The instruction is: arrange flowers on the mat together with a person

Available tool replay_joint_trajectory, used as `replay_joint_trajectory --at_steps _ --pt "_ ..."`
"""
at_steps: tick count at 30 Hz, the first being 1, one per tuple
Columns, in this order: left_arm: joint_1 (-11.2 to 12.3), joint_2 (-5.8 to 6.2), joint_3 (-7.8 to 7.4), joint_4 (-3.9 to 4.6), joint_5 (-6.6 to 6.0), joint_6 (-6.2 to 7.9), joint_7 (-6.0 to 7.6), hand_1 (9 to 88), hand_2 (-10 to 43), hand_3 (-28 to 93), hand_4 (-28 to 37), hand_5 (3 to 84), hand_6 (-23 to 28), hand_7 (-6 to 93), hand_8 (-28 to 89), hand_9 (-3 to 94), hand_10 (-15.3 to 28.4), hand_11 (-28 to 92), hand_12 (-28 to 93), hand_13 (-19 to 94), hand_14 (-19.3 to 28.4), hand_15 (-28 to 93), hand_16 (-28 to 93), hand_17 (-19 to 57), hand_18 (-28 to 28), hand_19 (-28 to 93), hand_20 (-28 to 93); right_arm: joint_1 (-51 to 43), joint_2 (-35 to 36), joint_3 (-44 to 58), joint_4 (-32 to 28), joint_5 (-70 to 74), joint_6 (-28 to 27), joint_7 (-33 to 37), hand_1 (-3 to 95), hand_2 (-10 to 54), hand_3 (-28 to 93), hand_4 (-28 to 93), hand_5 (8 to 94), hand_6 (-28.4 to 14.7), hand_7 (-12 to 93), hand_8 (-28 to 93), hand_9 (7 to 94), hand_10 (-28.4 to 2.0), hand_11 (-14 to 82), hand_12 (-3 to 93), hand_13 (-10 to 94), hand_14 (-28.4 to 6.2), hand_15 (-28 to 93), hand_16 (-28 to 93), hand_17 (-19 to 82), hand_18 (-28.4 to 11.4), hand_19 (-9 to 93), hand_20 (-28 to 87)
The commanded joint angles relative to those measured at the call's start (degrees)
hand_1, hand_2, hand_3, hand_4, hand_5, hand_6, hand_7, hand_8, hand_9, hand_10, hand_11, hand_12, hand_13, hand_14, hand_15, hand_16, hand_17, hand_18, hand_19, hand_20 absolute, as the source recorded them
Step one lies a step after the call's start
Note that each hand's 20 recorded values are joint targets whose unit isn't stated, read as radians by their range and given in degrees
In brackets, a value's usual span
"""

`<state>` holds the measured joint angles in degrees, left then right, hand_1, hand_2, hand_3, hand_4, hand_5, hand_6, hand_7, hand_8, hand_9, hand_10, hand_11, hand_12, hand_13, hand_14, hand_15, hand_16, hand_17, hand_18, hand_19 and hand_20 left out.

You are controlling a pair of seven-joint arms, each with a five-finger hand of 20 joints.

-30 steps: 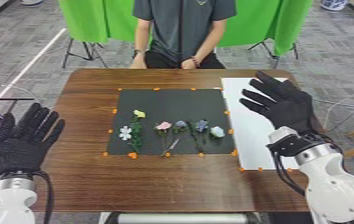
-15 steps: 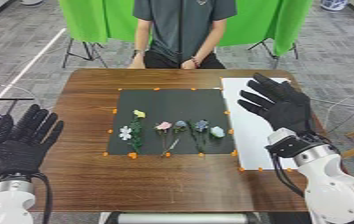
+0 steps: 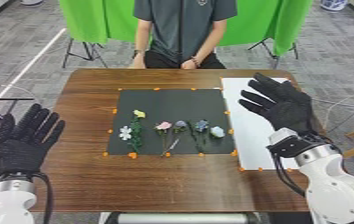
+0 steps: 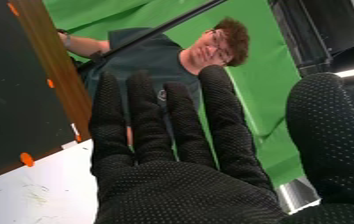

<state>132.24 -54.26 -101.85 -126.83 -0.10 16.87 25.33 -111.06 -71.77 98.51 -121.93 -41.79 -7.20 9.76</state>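
Flowers lie in a loose row on the near half of the black mat, the yellow and one white bloom toward its left edge. Left hand: raised, left of the mat, fingers straight and spread. Right hand: raised by the white sheet, fingers straight, slightly spread, pinching nothing
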Motion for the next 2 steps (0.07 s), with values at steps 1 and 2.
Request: replay_joint_trajectory --at_steps 1,2 --pt "-0.03 -0.36 0.26 0.11 0.90 -0.58 -0.74 27.6 11.8 72 -28.3 55.7 9.1 12.0 -7 53.5 15.6 18 15 44 17.2 35 -1 0.5 18.0 38 24 -0.49 0.13 -0.10 -0.28 0.22 -0.47 -0.32 22.2 9.4 78 -26 43.9 -4.9 16 -11 35.6 -14.7 6.8 12.9 31 -16.0 20 18 10 -19.3 46 17" --pt "0.02 -0.27 0.18 0.06 1.01 -0.59 -0.68 27.6 11.8 72 -28.3 55.6 9.1 12.1 -7 53.5 15.6 18 15 44 17.2 35 -1 0.5 18.0 38 24 -0.50 0.04 -0.11 -0.25 0.22 -0.57 -0.15 22.2 9.5 78 -26 43.9 -4.9 16 -11 35.6 -14.7 6.8 12.9 31 -16.0 20 18 10 -19.3 46 17"
